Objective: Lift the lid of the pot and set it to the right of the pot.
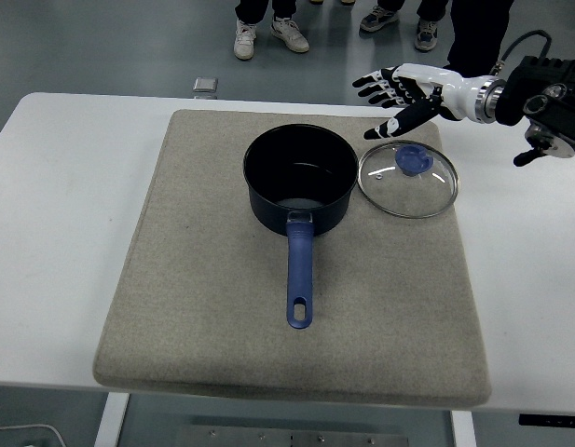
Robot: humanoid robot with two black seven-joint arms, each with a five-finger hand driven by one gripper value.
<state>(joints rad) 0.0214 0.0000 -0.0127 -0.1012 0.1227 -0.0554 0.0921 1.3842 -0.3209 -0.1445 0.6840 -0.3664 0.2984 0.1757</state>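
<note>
A dark blue pot [300, 177] with a long blue handle [299, 275] stands open on the grey mat [203, 279]. The glass lid [408, 179] with a blue knob [410, 159] lies flat on the mat just right of the pot. My right hand [391, 95] hovers above and behind the lid, fingers spread, holding nothing. The left arm is not in view.
The mat covers most of the white table [54, 233]. People's legs and shoes [264, 33] show on the floor beyond the table's far edge. A small grey object [206, 87] lies on the floor behind the table.
</note>
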